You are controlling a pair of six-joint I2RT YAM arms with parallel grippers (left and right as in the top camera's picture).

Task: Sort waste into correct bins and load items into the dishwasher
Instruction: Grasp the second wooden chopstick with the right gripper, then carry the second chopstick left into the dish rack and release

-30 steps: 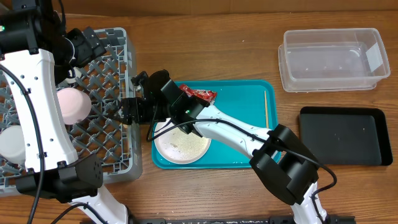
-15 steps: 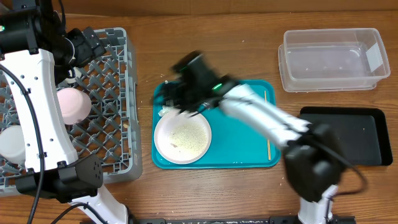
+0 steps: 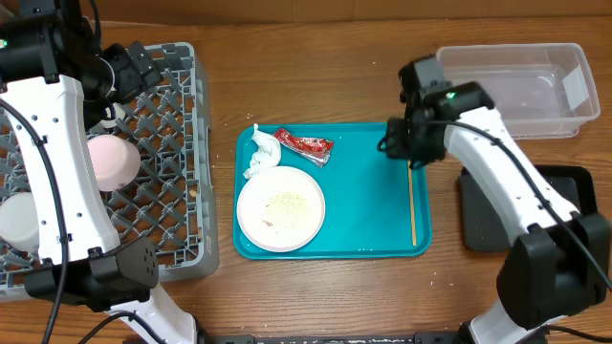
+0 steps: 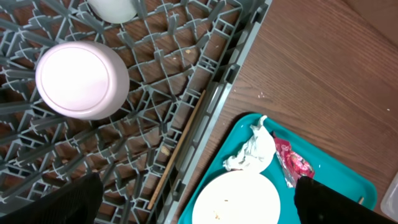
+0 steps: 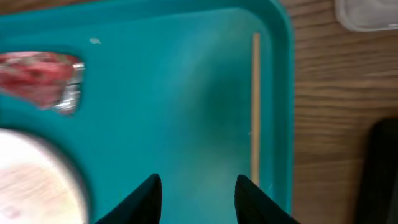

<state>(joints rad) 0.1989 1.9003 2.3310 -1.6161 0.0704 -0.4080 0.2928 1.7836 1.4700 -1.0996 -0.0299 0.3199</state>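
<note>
- Waste sits on one teal tray (image 3: 368, 225): one crumpled napkin (image 3: 258, 153), one red wrapper (image 3: 306, 146), rice crumbs (image 3: 282, 203) on one white dish (image 3: 251, 222).
- Two bins stand on the desk (image 3: 325, 76): one clear tub (image 3: 512, 91), one black tray (image 3: 540, 205).
- One grey rack (image 3: 167, 215) holds three cups (image 3: 110, 161).
- Two chopsticks: one on the tray (image 3: 412, 205), one in the rack (image 4: 177, 152).
- My right gripper (image 5: 198, 199) hangs spread, empty, above the tray; my left gripper (image 4: 199, 193) is spread too.

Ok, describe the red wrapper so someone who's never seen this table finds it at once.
Find the teal tray in the middle of the table. At its end nearest the grey dish rack, just beyond the round white dish, two scraps lie side by side. The wrapper is the shiny red foil one; its neighbour is a crumpled white napkin.
</note>
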